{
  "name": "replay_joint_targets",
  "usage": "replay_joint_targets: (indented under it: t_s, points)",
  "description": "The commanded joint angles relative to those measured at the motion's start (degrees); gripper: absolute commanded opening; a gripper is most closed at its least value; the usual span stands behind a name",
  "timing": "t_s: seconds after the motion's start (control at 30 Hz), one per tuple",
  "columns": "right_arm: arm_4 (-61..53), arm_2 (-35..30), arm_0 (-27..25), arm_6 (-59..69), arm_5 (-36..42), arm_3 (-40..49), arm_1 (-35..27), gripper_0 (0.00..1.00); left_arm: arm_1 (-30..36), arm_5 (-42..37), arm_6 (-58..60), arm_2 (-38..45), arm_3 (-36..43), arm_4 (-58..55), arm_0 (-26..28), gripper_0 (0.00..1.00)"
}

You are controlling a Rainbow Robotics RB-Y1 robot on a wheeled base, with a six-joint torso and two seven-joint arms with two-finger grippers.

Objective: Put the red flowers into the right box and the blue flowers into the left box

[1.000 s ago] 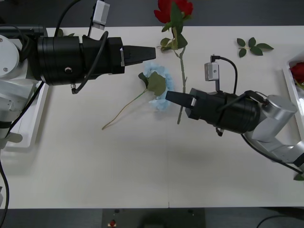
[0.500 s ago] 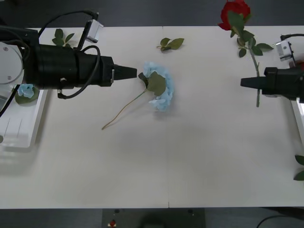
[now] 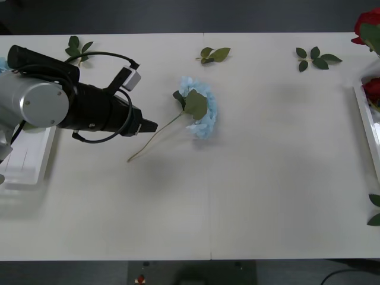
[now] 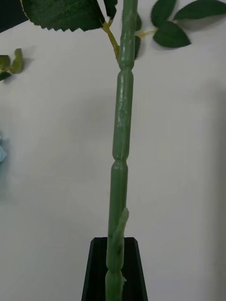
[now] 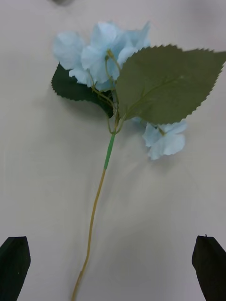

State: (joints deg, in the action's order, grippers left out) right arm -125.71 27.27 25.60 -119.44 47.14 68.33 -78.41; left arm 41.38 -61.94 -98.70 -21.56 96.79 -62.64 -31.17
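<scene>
Left wrist view: left hand (image 5: 113, 263) spread over blue flower (image 5: 113, 61) stem; thin stem may slip. Right hand (image 4: 114, 270) pinches rose stem (image 4: 121, 141).

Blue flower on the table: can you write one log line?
left gripper: open, at stem | pale-blue fluffy flower: on table | right gripper: holding green rose stem

Pale-blue flower (image 3: 200, 113) (green leaves), red rose (image 3: 369, 27), white table (image 3: 267, 196).

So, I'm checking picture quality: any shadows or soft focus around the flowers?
Front view: the blue flower casts only a faint shadow on the table. Left wrist view: its leaf is crisp, with soft shadow beneath. Right wrist view: the rose stem looks slightly soft up close.
</scene>
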Motion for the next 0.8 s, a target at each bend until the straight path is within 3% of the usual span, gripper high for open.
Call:
replay_joint_targets:
  t_s: [0.03,0.47,0.8]
  points:
    - [2.4,-0.3,0.7,-0.4,0.1,-2.8,-3.2,0.0,-0.7,0.1,-1.1,-2.4,-2.7,3.1,-4.5,1.0]
    - [5.0,-0.3,-3.9,-4.0,-2.9,-11.8,-6.8,0.0,-8.4,0.1,-3.4,-10.5,-15.4,13.5,-12.6,1.0]
    - [8.0,-0.3,-4.4,-6.1,-7.5,-17.7,-4.6,0.0,-14.0,0.1,-4.5,-13.2,-24.8,18.4,-17.2,1.0]
